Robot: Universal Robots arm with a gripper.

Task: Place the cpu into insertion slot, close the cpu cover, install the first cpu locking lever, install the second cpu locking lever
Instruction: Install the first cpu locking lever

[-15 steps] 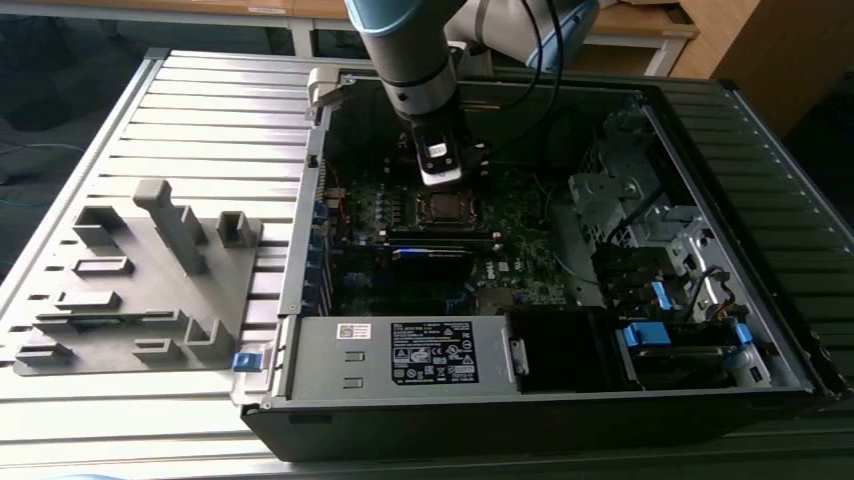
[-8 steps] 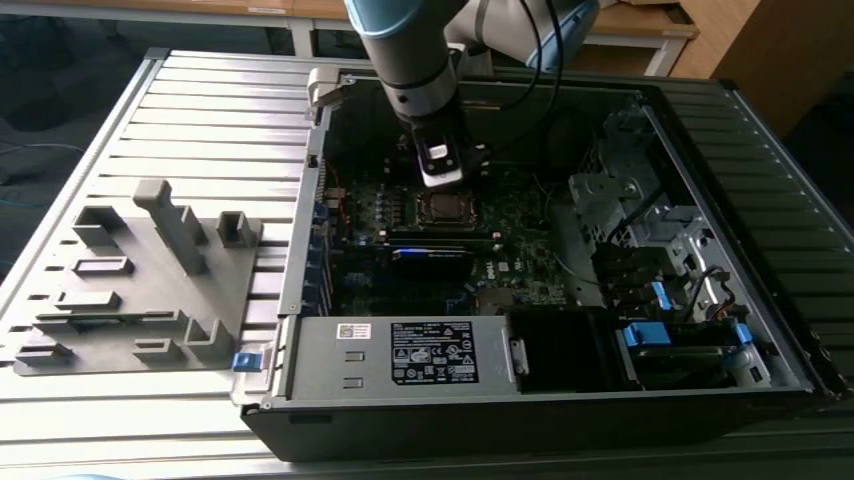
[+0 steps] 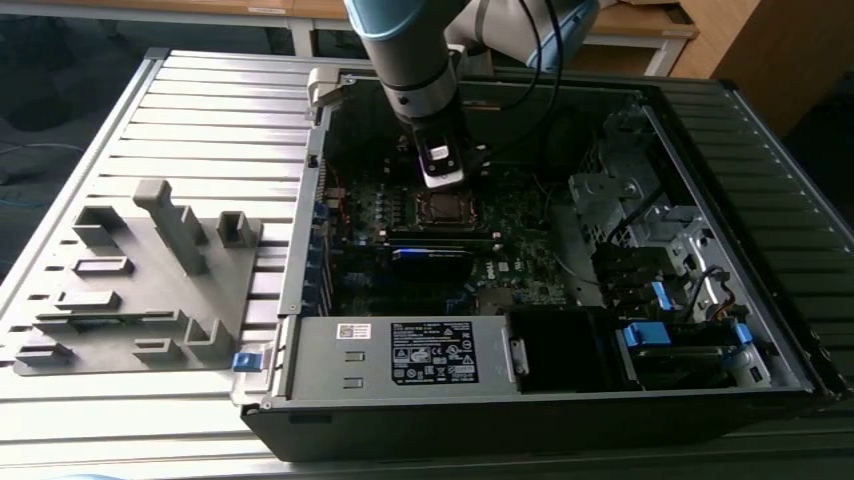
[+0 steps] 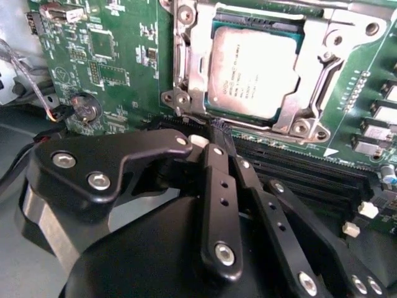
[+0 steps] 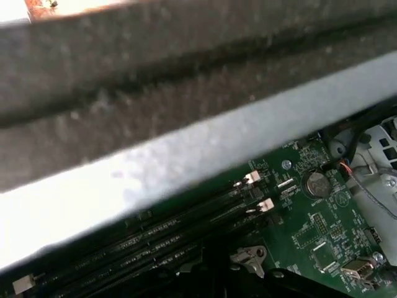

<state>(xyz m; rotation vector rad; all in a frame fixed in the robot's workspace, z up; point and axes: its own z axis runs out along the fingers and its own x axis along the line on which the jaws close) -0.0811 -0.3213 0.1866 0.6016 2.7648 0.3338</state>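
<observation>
CPU [image 4: 254, 71], a dull silver-grey square, lay seated flat in its socket on the green motherboard [image 4: 118, 68] inside the open computer case [image 3: 747, 110], which rested on a ribbed metal table [image 3: 200, 110]. In the exterior view the case occupied the right and centre of the scene, a grey moulded fixture [image 3: 147, 280] lay on the table to the exterior view's left, and a labelled power-supply box [image 3: 400, 355] ran along the near edge of the case. The robot arm [image 3: 407, 50] descended from the far side and ended just above the socket [image 3: 443, 208], near the far-centre part of the board. The cpu cover [image 4: 197, 62], a thin silvery frame, lay down around the chip, its square opening showing the metal top. In the second wrist view the gripper [image 4: 218, 131] hung just on the near side of the socket, its black fingers [image 4: 218, 186] drawn together to a narrow point at the frame's edge; nothing was pinched between them. Black memory slots [image 4: 310, 164] ran beside the socket, touching nothing. In the first wrist view a round coin cell [image 5: 317, 184] sat on the board near those slots [image 5: 155, 248].
</observation>
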